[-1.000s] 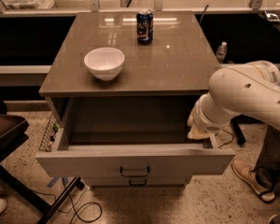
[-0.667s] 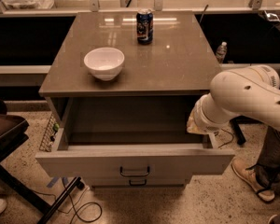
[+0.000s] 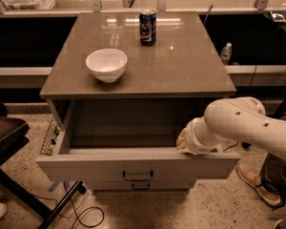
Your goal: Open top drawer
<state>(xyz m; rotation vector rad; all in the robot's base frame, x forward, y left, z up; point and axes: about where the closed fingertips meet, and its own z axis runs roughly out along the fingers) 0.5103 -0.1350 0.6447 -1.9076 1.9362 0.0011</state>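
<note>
The top drawer is pulled far out of the grey cabinet. Its pale front faces me with a small dark bar handle in the middle, and its deep grey box looks empty. My white arm comes in from the right and reaches down over the drawer's right front corner. The gripper sits at the wrist end just inside that corner, against the top of the drawer front, and is mostly hidden by the wrist. A lower drawer handle shows below.
A white bowl and a blue drinks can stand on the cabinet's brown top. A dark stool and its legs are at the left. A person's shoes are at the right. Cables lie on the speckled floor.
The wrist has shifted slightly left along the drawer's right front corner. The drawer stands about as far out as before.
</note>
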